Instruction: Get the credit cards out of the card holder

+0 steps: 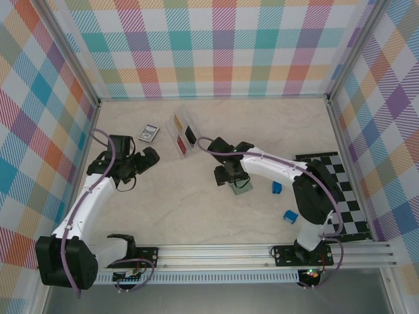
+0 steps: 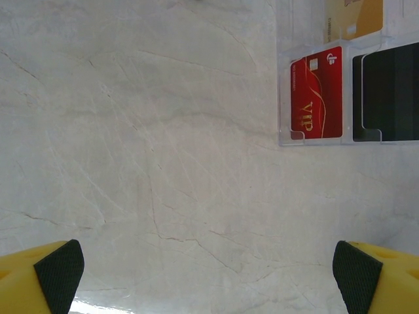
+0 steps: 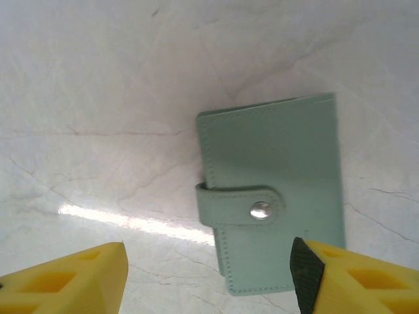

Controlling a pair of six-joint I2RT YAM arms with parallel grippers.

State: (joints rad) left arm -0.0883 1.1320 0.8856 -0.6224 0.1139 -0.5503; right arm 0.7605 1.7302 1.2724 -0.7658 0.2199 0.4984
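Green card holder (image 3: 272,196) snapped shut, flat under parted right fingers (image 3: 366,281), not gripped; left fingers (image 2: 59,271) wide, empty.

I see the wallet (image 3: 272,196) on the table (image 1: 196,209), right of the tray (image 2: 347,91). A card (image 2: 317,101) lies in the tray.

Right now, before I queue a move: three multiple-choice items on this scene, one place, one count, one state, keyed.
1. Where is the soft sage-green folding wallet? A against the back wall; B beneath the right tool; C at the near-left corner.
2. How many small blue blocks? A two; B four; C five.
3. The wallet's snap tab is: A torn off; B hanging loose; C fastened.
B: the right wrist view looks down on it. A: both show right of the wallet from above. C: the tab lies snapped flat.
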